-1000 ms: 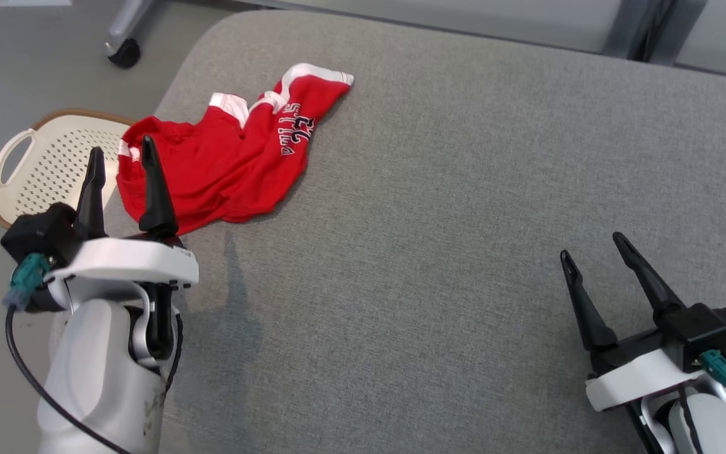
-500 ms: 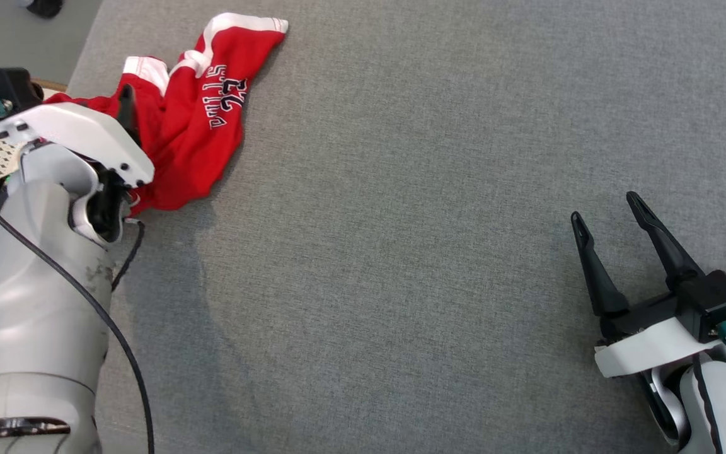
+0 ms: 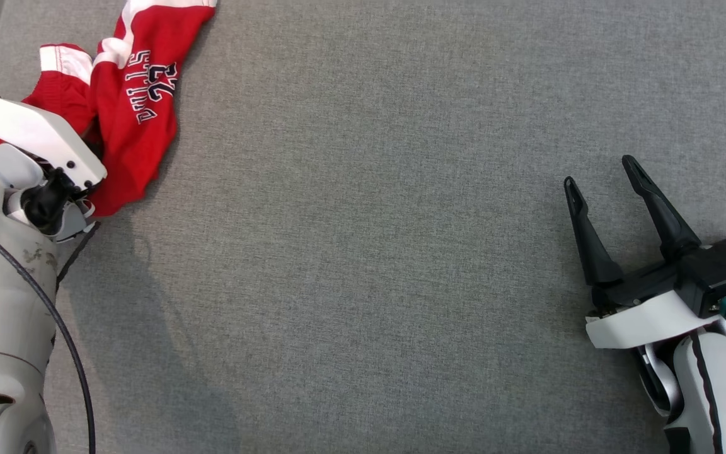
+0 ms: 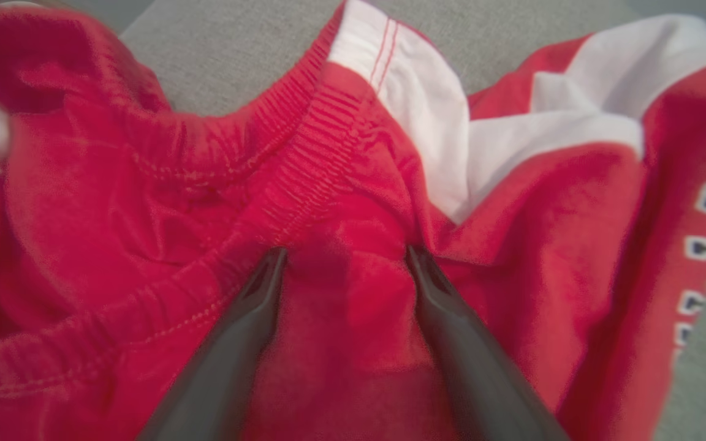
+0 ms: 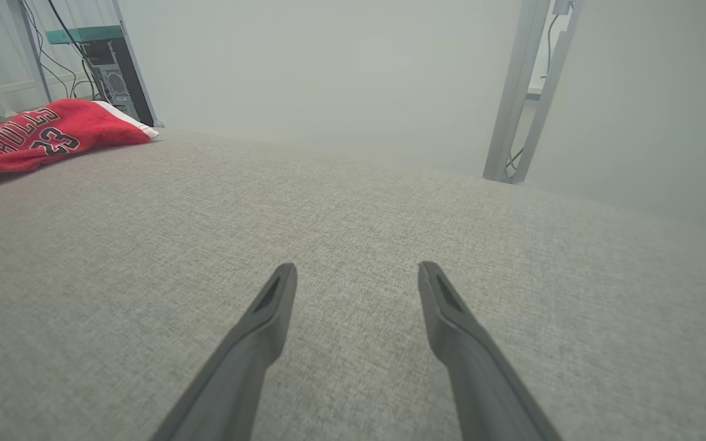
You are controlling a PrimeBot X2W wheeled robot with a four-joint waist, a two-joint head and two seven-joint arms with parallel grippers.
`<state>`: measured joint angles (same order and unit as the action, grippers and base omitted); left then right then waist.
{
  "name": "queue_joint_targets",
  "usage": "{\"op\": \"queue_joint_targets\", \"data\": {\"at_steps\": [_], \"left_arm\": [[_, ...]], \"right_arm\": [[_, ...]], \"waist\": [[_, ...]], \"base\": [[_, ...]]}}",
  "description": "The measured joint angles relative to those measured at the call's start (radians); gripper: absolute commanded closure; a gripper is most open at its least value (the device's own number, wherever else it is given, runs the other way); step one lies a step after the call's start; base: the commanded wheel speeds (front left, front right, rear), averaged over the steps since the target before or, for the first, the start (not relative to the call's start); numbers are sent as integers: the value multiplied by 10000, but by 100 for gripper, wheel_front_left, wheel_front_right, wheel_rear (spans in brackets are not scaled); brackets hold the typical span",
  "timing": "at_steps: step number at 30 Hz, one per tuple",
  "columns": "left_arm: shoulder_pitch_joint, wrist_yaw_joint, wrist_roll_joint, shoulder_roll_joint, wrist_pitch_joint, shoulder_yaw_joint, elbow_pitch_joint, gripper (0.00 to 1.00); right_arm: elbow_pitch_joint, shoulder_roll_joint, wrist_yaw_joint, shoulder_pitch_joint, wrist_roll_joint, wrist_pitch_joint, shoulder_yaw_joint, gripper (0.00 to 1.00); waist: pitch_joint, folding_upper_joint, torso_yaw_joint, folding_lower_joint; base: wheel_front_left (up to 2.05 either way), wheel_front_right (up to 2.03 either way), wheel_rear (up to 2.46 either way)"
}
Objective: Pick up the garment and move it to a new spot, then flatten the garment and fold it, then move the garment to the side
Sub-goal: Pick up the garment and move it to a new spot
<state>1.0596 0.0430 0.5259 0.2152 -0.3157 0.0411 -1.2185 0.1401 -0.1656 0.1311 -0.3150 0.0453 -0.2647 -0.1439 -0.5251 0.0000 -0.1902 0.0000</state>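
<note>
- In the head view the red cloth garment with white bands [image 3: 130, 126] lies at 10 o'clock on the grey fabric-covered desk [image 3: 369, 252]. The top and left edges of the view cut it off, so its full outline cannot be made out.
- The white wrist cover [image 3: 35, 135] of the left arm lies over the garment's lower left part and hides the fingers beneath it.
- In the left wrist view, the left claw [image 4: 345, 250] has its fingers apart. Their tips press into the red cloth just below the gathered elastic band, with a raised fold between them. The picture is soft, and the lettering at 3 o'clock is cut by the edge.
- The right claw [image 3: 599, 170] stands at 4 o'clock, well apart from the garment, fingers spread over bare desk.
- A black cable [image 3: 67, 340] trails down the left forearm.
- In the right wrist view, grey metal posts [image 5: 515, 92] rise at 1 o'clock, and a dark computer tower [image 5: 114, 73] stands behind the garment at 10 o'clock.
</note>
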Motion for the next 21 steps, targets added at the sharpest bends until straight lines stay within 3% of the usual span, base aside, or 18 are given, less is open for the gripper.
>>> {"op": "queue_joint_targets", "data": {"at_steps": [4,5,6,14,21], "left_arm": [[128,48,2,121,-98,-35,-92,0],[136,104,-2,150,-98,-82,-104,12],[139,151,-10,180,-86,-130,-109,100],[-190,104,-445,213,2412,-474,52,100],[-355,360,-709,272,4767,-752,370,100]], "right_arm": [[-31,-12,0,-164,48,0,-21,0],[-36,-13,0,-236,71,0,-12,0],[-40,-15,0,-281,77,0,-4,0],[44,77,-2,-357,121,0,-10,0],[209,284,-2,-286,173,2,-69,0]], "waist": [[-142,0,115,0],[-177,0,145,0],[-201,0,169,-1],[-119,0,247,0],[244,0,278,0]], "base": [[0,0,0],[0,0,0],[0,0,0],[0,0,0],[0,0,0]]}}
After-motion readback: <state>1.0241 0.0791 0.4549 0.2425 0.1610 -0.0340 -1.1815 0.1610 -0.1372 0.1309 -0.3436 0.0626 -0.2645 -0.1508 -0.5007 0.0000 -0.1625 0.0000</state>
